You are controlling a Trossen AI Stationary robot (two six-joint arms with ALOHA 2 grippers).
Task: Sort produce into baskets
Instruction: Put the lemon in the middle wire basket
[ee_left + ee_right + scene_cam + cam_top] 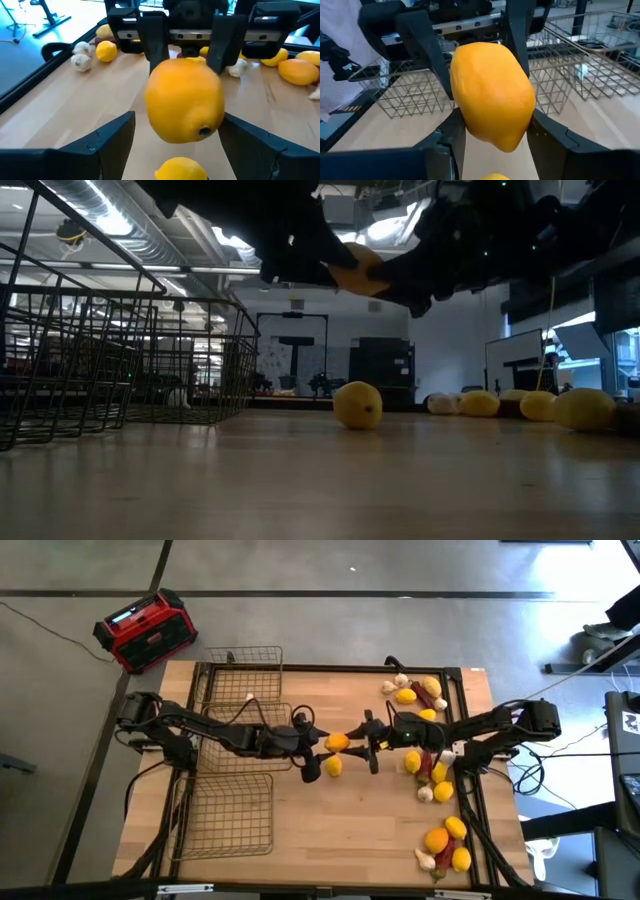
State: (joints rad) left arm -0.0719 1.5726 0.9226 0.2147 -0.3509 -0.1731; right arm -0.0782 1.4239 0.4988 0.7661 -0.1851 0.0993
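An orange-yellow lemon hangs in the air over the middle of the table, between my two grippers. My right gripper comes from the table's right and is shut on it. My left gripper comes from the left and is open, one finger on either side of the lemon without closing on it. A second lemon lies on the table just below; it also shows in the low view. Three wire baskets stand along the left side. My right gripper pinches the lemon's two opposite sides between its two fingers. The fingers lie level and come from the table's right side. The lemon is lifted clear of the table, and its nubbed end is turned toward my left gripper.
Heaps of lemons, oranges, garlic bulbs and red chilies lie along the right side. A red-and-black box stands on the floor beyond the far left corner. Bare wood lies between the baskets and the produce.
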